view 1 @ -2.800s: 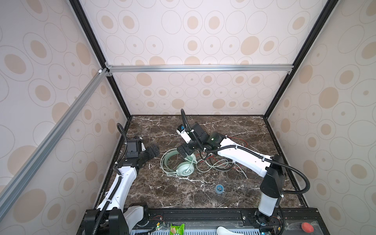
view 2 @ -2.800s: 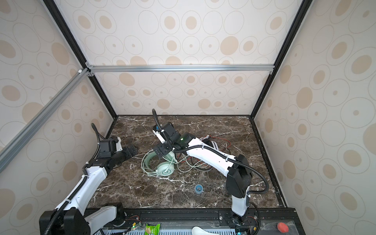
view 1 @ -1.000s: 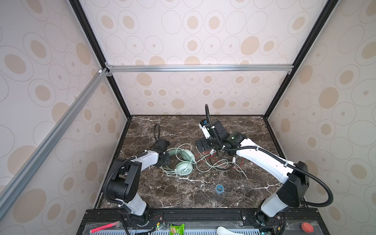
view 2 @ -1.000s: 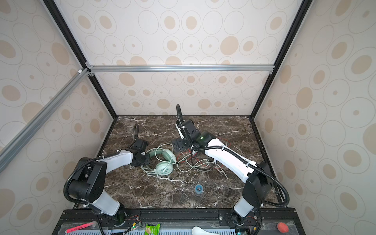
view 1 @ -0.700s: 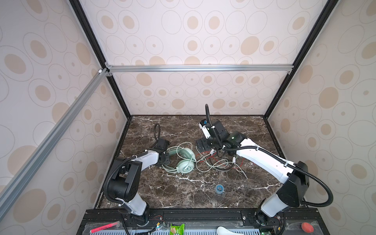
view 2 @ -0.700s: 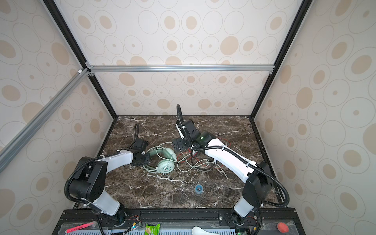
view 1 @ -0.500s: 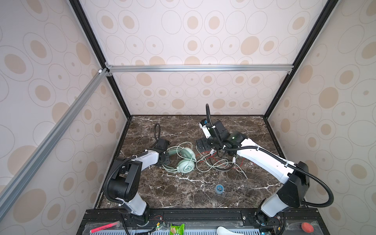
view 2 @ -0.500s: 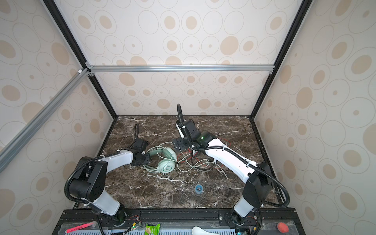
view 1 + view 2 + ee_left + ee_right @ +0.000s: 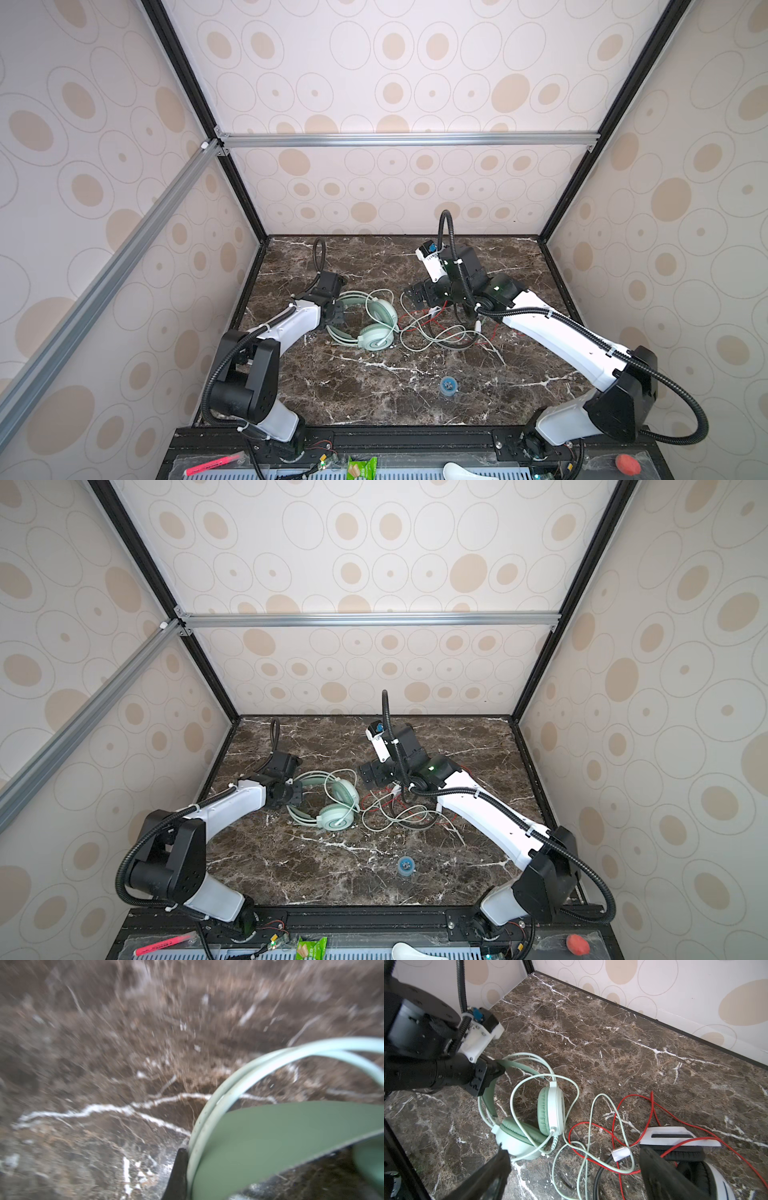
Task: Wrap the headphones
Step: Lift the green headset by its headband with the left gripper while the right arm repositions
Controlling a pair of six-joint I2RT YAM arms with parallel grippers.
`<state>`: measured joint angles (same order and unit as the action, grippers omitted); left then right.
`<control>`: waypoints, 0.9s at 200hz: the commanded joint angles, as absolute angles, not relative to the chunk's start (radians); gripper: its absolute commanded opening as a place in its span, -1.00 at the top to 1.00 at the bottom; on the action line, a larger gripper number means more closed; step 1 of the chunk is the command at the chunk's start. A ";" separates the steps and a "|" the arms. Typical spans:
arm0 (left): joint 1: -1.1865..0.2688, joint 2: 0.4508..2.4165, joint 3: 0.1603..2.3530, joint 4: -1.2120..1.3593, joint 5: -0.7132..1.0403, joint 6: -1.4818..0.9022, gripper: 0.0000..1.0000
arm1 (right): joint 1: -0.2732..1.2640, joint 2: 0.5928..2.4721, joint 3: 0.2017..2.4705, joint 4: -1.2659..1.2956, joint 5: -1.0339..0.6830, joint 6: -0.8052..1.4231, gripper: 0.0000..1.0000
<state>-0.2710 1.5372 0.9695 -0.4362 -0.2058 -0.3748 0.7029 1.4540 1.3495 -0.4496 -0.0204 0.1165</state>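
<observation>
- Starting at the left, the left gripper point(image 9: 492, 1073) is seen shut tight on the headband of the mint green headphones point(image 9: 376, 328), behind the small blue cap point(image 9: 448, 385) and far to its left.
- The mint green headphones are laid on the table point(image 9: 374, 399), behind the blue cap and to its left.
- The band is judged to be thin and bendy, and the whole set light, so it can likely be moved with a small pull. The soft ear pads are better not squeezed. The band is thought the best place to be held.
- The mint cord point(image 9: 591, 1118) and the red cord point(image 9: 616, 1113) are crossed in loose loops behind the blue cap. Both are judged floppy, thin and easy to snag. The mint cord is best taken close to the ear cup or by the white plug point(image 9: 620, 1152).
- The white-and-black headphones point(image 9: 679, 1138) are found behind the blue cap too, mostly hidden under the right arm in both top views. A harder shell is guessed there, with the band again the best hold.
- The right gripper point(image 9: 575, 1153) is held wide open above the tangled cords, behind the blue cap. Nothing is held in it.
</observation>
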 commanded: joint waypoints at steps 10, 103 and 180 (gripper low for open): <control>-0.273 1.468 1.098 -0.500 -0.248 -0.318 1.00 | 0.687 1.446 1.361 -0.396 -0.117 0.081 -0.98; -0.274 1.362 1.244 -0.552 -0.248 -0.224 1.00 | 0.678 1.506 1.481 -0.355 -0.278 0.064 -0.98; -0.275 1.344 1.331 -0.584 -0.287 -0.138 1.00 | 0.672 1.495 1.482 -0.378 -0.342 0.038 -0.97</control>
<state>-0.2710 1.3743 1.2533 -0.5835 -0.2672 -0.1696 0.6792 1.5013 1.4597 -0.3744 -0.2909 0.0612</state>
